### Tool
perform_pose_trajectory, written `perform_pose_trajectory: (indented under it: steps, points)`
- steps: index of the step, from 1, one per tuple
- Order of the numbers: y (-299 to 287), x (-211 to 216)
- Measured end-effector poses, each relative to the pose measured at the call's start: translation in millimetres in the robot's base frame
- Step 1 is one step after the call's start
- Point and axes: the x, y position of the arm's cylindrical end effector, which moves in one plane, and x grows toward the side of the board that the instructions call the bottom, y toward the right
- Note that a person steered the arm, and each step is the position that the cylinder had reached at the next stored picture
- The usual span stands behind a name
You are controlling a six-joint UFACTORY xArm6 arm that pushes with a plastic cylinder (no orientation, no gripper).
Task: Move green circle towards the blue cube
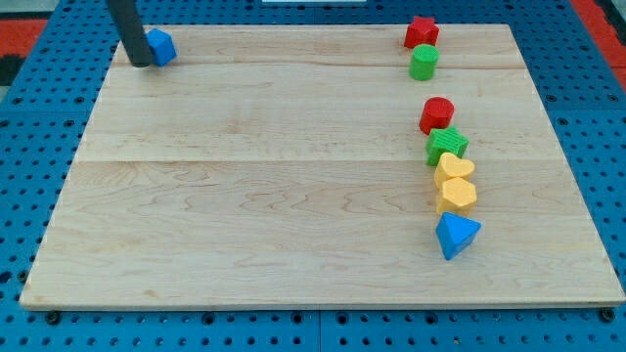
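Note:
The green circle [424, 62] stands near the view's top right of the wooden board [274, 186], just below a red star [422, 31]. The blue cube [160, 46] sits at the view's top left. My tip [141, 62] rests on the board, touching the blue cube's left side, far to the left of the green circle.
Down the view's right side runs a column of blocks: a red cylinder [436, 114], a green star [447, 146], a yellow heart [454, 168], a yellow hexagon-like block [457, 194] and a blue triangle [457, 235]. Blue pegboard surrounds the board.

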Motion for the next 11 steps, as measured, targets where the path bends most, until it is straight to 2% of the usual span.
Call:
perform_pose_trajectory:
  steps: [1, 3, 4, 5, 6, 7, 8, 9, 10, 11]
  points:
    - [27, 21]
    - [310, 48]
    - [427, 48]
    - [474, 23]
    - [386, 7]
    - [285, 10]
    - [270, -2]
    - [199, -4]
    - [91, -4]
    - [140, -4]
